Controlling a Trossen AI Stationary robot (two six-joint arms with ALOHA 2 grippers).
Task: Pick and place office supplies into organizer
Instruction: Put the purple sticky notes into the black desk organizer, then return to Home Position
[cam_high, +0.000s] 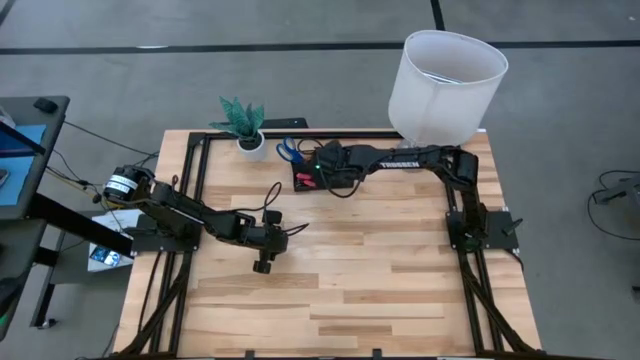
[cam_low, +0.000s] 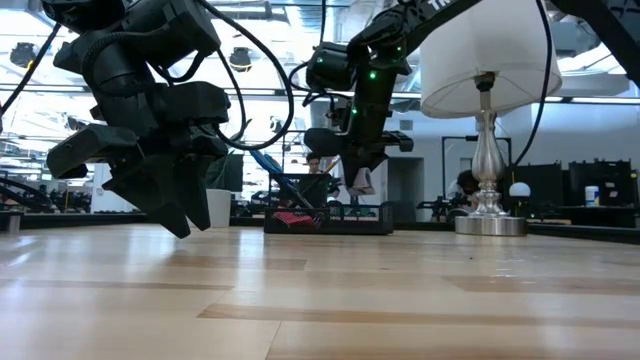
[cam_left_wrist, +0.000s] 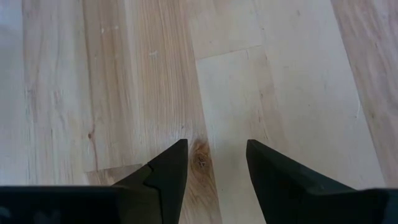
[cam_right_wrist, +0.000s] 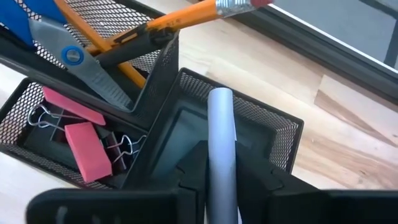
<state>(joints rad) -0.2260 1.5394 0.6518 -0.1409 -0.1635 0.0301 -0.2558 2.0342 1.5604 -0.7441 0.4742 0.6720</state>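
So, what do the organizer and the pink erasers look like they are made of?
The organizer looks like black metal wire mesh with a matte finish: its walls show a fine see-through grid and a solid rim. The pink erasers look like matte rubber: flat, dull blocks without shine. Both are judged by look alone.

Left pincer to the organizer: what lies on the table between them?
Nothing: the high view shows only bare wood between the left pincer and the black mesh organizer. The right pincer is above the organizer itself.
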